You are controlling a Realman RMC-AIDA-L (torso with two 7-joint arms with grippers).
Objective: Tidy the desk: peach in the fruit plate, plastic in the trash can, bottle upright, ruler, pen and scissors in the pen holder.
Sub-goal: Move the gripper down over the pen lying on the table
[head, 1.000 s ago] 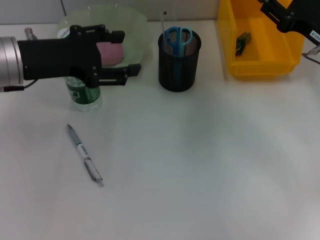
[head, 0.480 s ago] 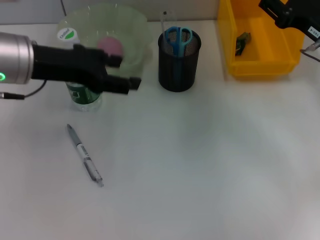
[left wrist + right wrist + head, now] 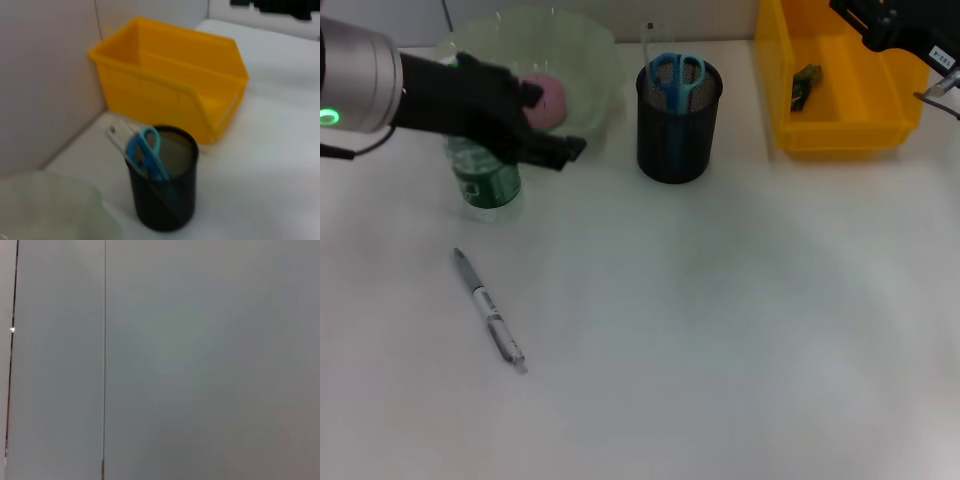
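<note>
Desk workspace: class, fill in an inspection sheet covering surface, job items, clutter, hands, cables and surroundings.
Surface: white desk.
Job items: peach in fruit plate; bottle upright; scissors and ruler in pen holder; plastic in yellow bin; pen lying on desk.
Clutter: nothing seen.
Hands: left hand above bottle, beside plate; right hand over bin's far corner.
Cables: one at left arm.
Surroundings: wall behind desk.
</note>
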